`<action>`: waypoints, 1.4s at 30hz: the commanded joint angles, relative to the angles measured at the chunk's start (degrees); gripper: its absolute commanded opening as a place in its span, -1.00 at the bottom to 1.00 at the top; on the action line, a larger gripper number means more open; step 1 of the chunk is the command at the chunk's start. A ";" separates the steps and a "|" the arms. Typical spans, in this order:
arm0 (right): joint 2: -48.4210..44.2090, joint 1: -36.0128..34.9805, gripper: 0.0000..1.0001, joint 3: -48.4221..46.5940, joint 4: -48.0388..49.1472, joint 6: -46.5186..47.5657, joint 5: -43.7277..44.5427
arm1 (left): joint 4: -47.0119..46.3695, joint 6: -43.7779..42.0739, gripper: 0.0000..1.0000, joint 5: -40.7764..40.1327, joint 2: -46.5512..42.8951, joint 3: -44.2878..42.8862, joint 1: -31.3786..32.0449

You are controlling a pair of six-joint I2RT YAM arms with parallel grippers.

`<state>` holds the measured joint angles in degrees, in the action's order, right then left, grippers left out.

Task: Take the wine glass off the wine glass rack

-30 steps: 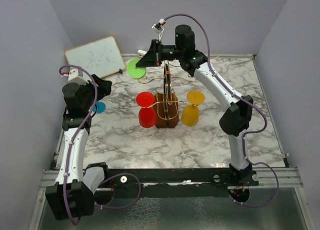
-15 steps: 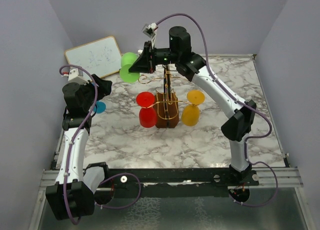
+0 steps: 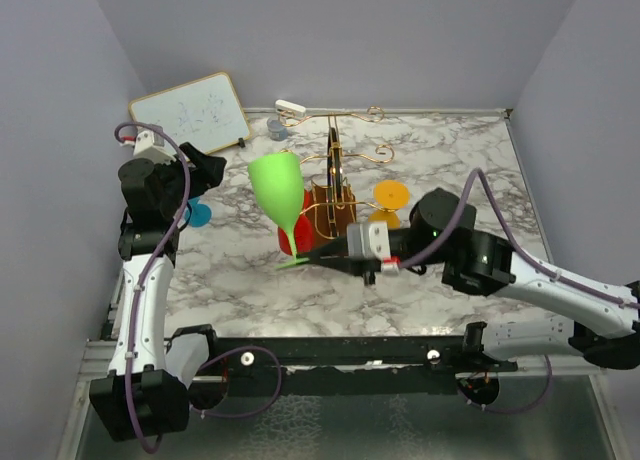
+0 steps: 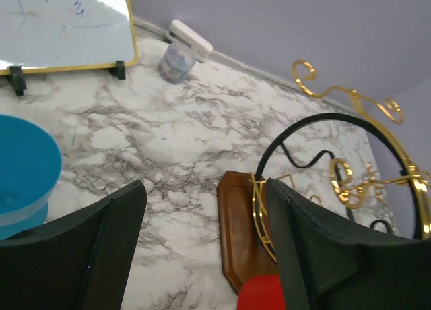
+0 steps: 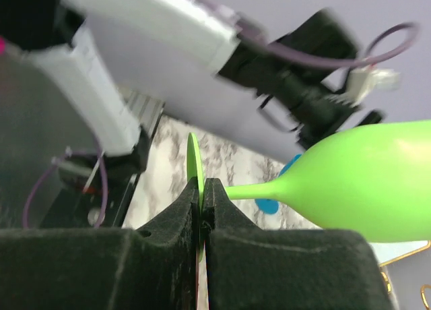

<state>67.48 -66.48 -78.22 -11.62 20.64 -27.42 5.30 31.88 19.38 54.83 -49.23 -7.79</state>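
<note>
At the left of the top view the left fingers [image 4: 128, 215] are spread wide with nothing between them, held above the tabletop [image 3: 450, 140] near a blue cup [image 4: 20, 175]. Just left of centre the wine glass [image 3: 277, 183] — a green one — is seen off the wine glass rack [image 3: 334, 220], tilted in the air in front of the rack's left side, its bowl toward the top of the frame. It is held only by the thin disc of its foot, on which the right fingers [image 5: 188, 219] are pinched shut. Further right, a red glass [image 4: 262, 293] and an orange glass [image 3: 390, 195] are seen at the rack. The risk is judged to lie in that grip: the bowl is carried far out from a narrow pinch, so the glass could be swung round or slid free by a quick move — and dropped. The red glass and the gold wire could also be struck if the bowl is carried rightward.
</note>
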 commanded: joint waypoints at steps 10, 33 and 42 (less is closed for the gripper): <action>-3.70 -27.47 -0.98 29.75 3.55 31.63 50.85 | 17.77 3.08 0.46 24.71 -10.53 -13.28 0.15; 5.77 -37.06 -0.98 47.23 37.24 57.84 70.22 | 32.29 -6.57 0.24 34.69 -17.15 -6.19 13.40; 9.90 -37.06 -0.97 48.36 45.53 65.59 71.14 | 33.61 -8.20 0.14 34.88 -17.48 -6.59 15.59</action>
<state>76.05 -103.13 -31.07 25.91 80.64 41.78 38.13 25.89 52.60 37.71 -55.18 6.66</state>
